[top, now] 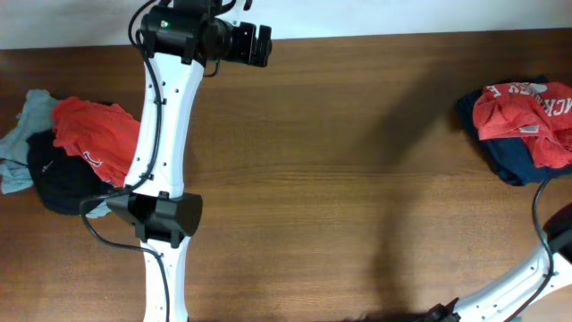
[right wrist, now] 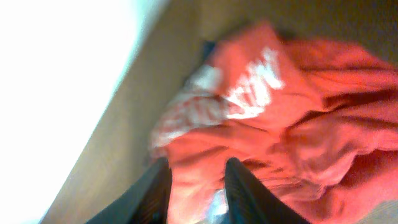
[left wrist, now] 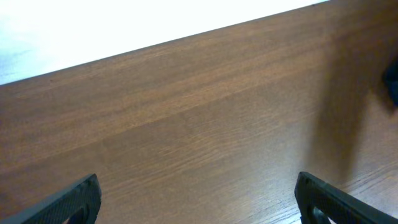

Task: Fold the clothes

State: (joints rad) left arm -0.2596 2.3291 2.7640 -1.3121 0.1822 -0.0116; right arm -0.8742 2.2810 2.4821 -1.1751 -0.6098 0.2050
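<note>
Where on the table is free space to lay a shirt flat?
Free: the bare wood in the middle, between the left arm and the orange T-shirt. Crowded: the left edge with piled clothes, and the far right corner.

The orange-red T-shirt [top: 523, 116] at the far right of the worktop [top: 357, 179] carries white lettering [top: 517, 93]; from overhead only fragments read, roughly "CK" and "E"; the right wrist view shows it blurred, unreadable.

table [top: 357, 179] 1 | arms [top: 165, 107] 2 | left heap [top: 71, 152] 3 garments [top: 94, 134], maybe more | right heap [top: 523, 121] 2 garments
</note>
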